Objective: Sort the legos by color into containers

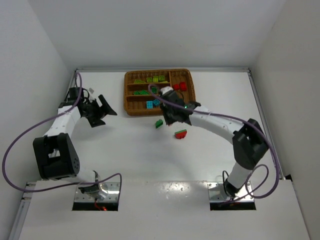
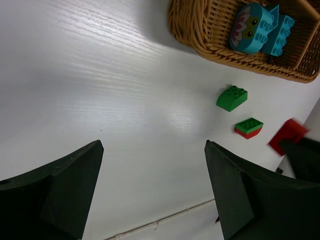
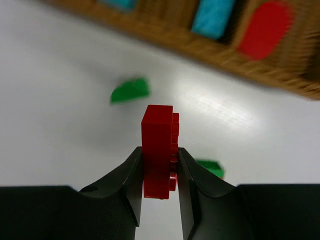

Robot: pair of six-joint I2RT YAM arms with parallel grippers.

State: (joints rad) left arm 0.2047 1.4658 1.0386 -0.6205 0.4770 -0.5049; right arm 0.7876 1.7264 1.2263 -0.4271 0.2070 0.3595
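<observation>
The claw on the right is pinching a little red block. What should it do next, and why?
Probably swing the block over to the wicker tray and stop above its right-hand slot. The right gripper is shut on the red brick, and that slot already holds other red pieces, so by colour it likely belongs there.

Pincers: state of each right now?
Left pincer: open, empty.
Right pincer: closed on a red brick.

Red brick (image 3: 159,150), brown wicker tray (image 2: 189,26), cyan bricks (image 2: 279,34), green brick (image 2: 232,98), white table (image 1: 130,150).
</observation>
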